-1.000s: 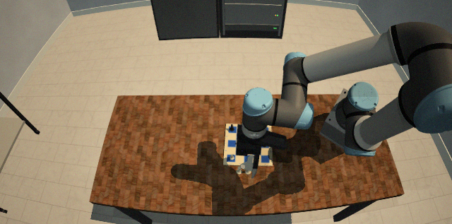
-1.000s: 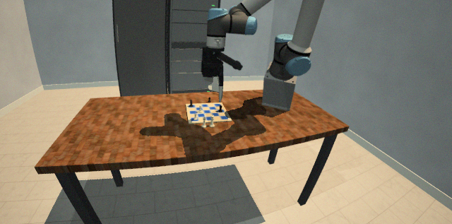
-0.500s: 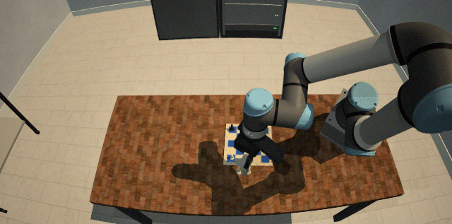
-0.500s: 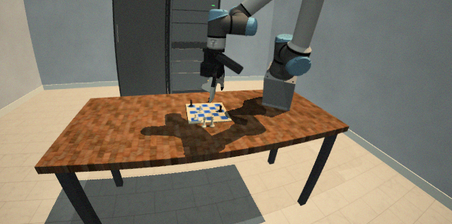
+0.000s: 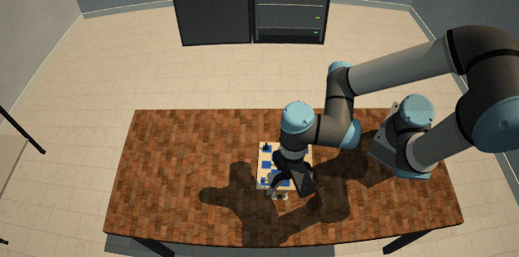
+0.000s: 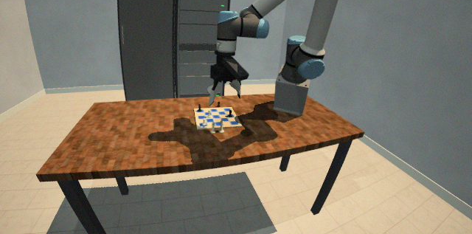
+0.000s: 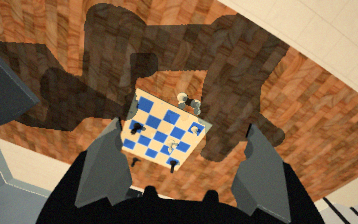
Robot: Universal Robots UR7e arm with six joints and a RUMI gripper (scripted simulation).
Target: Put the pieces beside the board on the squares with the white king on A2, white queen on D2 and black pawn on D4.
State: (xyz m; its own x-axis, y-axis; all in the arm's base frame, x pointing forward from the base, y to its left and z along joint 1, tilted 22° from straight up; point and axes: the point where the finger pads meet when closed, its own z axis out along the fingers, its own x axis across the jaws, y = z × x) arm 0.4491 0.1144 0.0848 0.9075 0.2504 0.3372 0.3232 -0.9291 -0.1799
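Chessboard [image 7: 162, 129] blue-and-cream, two pale pieces [image 7: 188, 102] upright just beside its edge; gripper [image 6: 225, 93] hanging high above, jaws fully spread, empty.

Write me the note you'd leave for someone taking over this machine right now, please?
Gripper: open, empty, hanging above the blue-and-cream chessboard.
Two white pieces stand side by side on the brown wooden table, just off one board edge; they are too small to tell king from queen.
Small black pawn stands on the table off the opposite edge.
Done: nothing; none of the three is placed.
Left: king to A2, queen to D2, pawn to D4. The other pieces on the board look upright; leave them alone.
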